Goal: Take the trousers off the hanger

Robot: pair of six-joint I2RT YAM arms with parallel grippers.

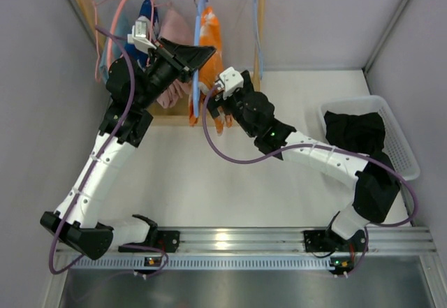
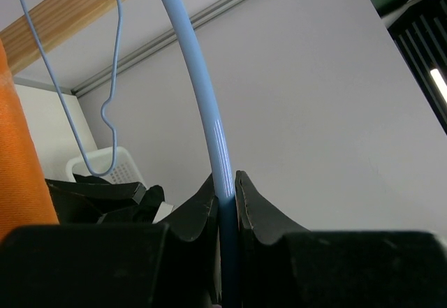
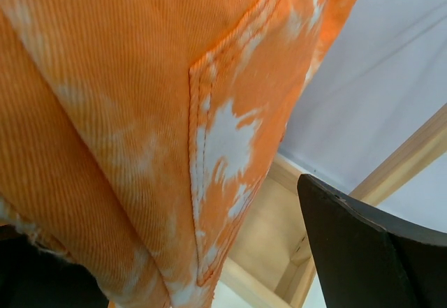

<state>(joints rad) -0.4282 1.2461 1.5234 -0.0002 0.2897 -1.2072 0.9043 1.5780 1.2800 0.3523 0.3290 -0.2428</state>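
Observation:
The orange trousers [image 1: 211, 32] with white patches hang from a light blue hanger [image 1: 200, 42] on the wooden rack. My left gripper [image 1: 201, 56] is shut on that hanger's blue bar [image 2: 209, 112], which rises from between the fingertips [image 2: 227, 189]. An orange edge of the trousers [image 2: 21, 161] shows at the left of that view. My right gripper [image 1: 218, 109] is open at the trousers' lower part. The orange cloth [image 3: 140, 112] hangs between its spread jaws [image 3: 160, 210], and one black finger [image 3: 370, 245] stands apart on the right. Black trousers [image 1: 356, 132] lie in the white basket [image 1: 407, 151].
The wooden rack [image 1: 260, 22] stands at the back against the wall, holding pink and blue garments [image 1: 174, 28] left of the orange pair. An empty blue wire hanger [image 2: 70, 98] hangs to the right. The basket [image 2: 119, 163] sits at the table's right edge.

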